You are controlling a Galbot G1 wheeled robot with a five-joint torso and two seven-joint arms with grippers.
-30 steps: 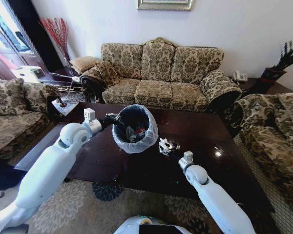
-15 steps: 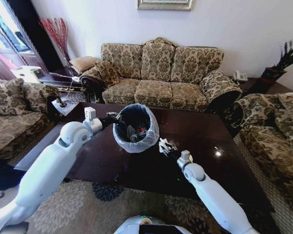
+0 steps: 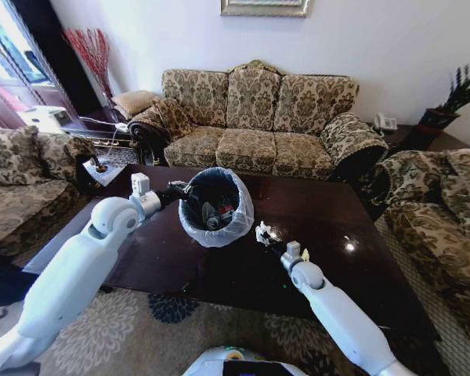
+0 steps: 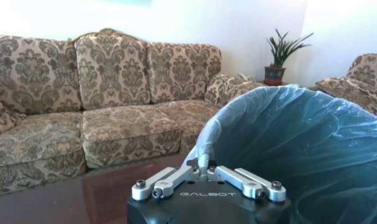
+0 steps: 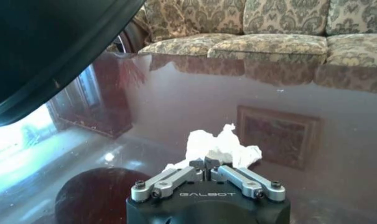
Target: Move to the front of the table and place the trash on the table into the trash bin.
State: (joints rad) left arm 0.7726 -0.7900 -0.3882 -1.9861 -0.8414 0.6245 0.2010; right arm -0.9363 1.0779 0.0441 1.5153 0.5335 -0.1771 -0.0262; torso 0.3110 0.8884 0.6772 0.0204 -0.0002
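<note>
While the left tool stays pinched shut on the folded bag at the rim of the trash bin, holding the bin tipped above the desk near its middle, the right tool is closed on a crumpled white paper just beside the bin on its right. In the right wrist view the fingertips meet at the near edge of the wad, so the hold looks thin; my guess is that a quick swing toward the bin could shake the paper loose, and it would drop back onto the glossy wood or slide off toward the front edge. A second risk lies in the left grip: it seems to catch mostly plastic liner, and if the liner slips off the rim the bin could sag or tip further and spill. The raised rim also stands between the paper and the opening, so a low approach might knock the bin.

Inside the bin lie a clear bottle with a red label and some other pale scraps, hard to tell apart against the dark interior.
</note>
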